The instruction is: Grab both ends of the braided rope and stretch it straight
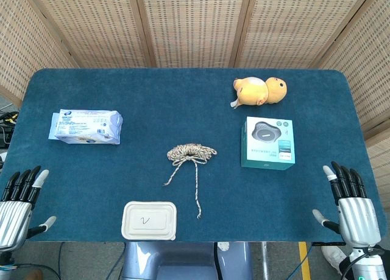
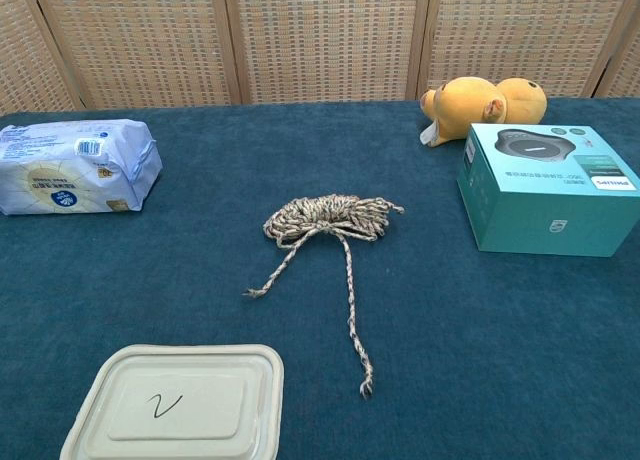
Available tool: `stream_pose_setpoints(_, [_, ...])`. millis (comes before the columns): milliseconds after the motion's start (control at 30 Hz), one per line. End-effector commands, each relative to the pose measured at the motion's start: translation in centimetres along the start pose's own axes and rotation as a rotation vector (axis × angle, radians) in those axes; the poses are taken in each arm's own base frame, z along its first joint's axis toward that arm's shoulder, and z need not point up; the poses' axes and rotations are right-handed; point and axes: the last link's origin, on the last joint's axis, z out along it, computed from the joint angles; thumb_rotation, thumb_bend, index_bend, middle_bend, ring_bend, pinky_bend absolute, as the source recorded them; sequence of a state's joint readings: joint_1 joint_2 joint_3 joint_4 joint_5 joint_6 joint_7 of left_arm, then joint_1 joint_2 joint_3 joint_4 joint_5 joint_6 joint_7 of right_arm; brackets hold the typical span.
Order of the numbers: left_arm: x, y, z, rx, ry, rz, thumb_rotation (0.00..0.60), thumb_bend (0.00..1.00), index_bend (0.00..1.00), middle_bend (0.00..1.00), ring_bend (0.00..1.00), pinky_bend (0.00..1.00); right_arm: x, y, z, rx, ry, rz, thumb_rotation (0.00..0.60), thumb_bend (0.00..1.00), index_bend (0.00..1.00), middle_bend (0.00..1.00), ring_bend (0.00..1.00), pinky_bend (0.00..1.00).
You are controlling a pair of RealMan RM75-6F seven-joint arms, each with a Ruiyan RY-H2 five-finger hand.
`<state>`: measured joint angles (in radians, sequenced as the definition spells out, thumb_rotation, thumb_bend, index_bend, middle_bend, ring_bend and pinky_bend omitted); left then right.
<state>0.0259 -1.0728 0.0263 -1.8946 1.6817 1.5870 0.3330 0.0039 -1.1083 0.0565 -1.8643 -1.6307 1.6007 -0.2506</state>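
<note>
The braided rope (image 1: 191, 153) is lying near the middle of the blue surface (image 1: 183, 97), bunched into a small coil with two loose tails trailing from it toward the robot's edge. The shorter tail (image 1: 175, 173) is slanting toward the robot's left, and the longer tail (image 1: 197, 192) is running almost straight down to a frayed tip just beside the lidded white container (image 1: 149, 220). Both hands are resting at the near corners, well apart from the rope — the left hand (image 1: 17, 204) with its fingers (image 1: 24, 182) spread and holding nothing, the right hand (image 1: 350, 207) likewise spread and empty. Neither hand is showing in the chest view. The rope is sitting between them, inward and forward of each. The short tail's tip looks the natural target for the left hand, while the long tail's tip is lying about midway, so the right hand would be reaching further across — in front of the teal box (image 1: 269, 142). There is no single long axis yet; the coil is spreading side to side while the tails are pointing toward the robot, so stretching it straight looks like a sideways pull once both tips are pinched. A wipes packet (image 1: 85, 126) and a plush toy (image 1: 259, 90) are lying well clear.
</note>
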Motion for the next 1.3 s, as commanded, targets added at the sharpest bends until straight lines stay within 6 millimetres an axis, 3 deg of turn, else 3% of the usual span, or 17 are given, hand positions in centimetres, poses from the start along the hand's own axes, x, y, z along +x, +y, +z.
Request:
stream_pose_setpoints(33, [0.0,0.0,0.0,0.005,0.002,0.002,0.600,0.00,0.00,0.00,0.00,0.00,-0.1,0.0,0.0,0.001,-0.006,0.000,0.600,0.00,0.05,0.00,0.00,0.00])
stream_pose_setpoints(267, [0.0,-0.1,0.0,0.008,-0.005,-0.004,0.600,0.00,0.00,0.00,0.00,0.00,-0.6,-0.4,0.4,0.037,-0.044,0.012,0.600,0.00,0.06,0.00,0.00,0.00])
stream_pose_setpoints(333, [-0.1,0.0,0.1,0.008,-0.007,-0.002,0.600,0.00,0.00,0.00,0.00,0.00,-0.8,-0.9,0.8,0.076,-0.051,0.014,0.600,0.01,0.10,0.00,0.00,0.00])
stream_pose_setpoints(400, [-0.1,0.0,0.3,0.014,-0.006,-0.001,0.600,0.00,0.00,0.00,0.00,0.00,-1.2,-1.5,1.4,0.133,-0.067,0.000,0.600,0.10,0.17,0.00,0.00,0.00])
stream_pose_setpoints(533, [-0.3,0.1,0.8,0.026,-0.010,0.005,0.600,0.00,0.00,0.00,0.00,0.00,-2.2,-4.3,3.5,0.340,-0.148,-0.040,0.600,0.50,0.29,0.00,0.00,0.00])
stream_pose_setpoints(667, [-0.8,0.2,1.2,0.029,-0.030,0.015,0.600,0.00,0.00,0.00,0.00,0.00,-3.3,-7.2,4.8,0.535,-0.217,-0.064,0.600,0.71,0.32,0.00,0.00,0.00])
stream_pose_setpoints(967, [-1.8,0.5,2.3,0.043,-0.074,0.039,0.600,0.00,0.00,0.00,0.00,0.00,-6.5,-12.8,7.6,0.775,-0.349,-0.163,0.600,0.78,0.33,0.00,0.00,0.00])
stream_pose_setpoints(1167, [-2.2,0.6,2.6,0.046,-0.091,0.052,0.600,0.00,0.00,0.00,0.00,0.00,-8.3,-15.4,8.2,0.852,-0.402,-0.212,0.600,0.80,0.33,0.00,0.00,0.00])
stream_pose_setpoints(1233, [-2.6,0.6,2.8,0.047,-0.107,0.061,0.600,0.00,0.00,0.00,0.00,0.00,-9.6,-17.5,8.1,0.919,-0.432,-0.238,0.600,0.80,0.33,0.00,0.00,0.00])
stream_pose_setpoints(1300, [-2.7,0.7,2.9,0.048,-0.110,0.064,0.600,0.00,0.00,0.00,0.00,0.00,-10.2,-18.3,8.2,0.928,-0.445,-0.244,0.600,0.80,0.33,0.00,0.00,0.00])
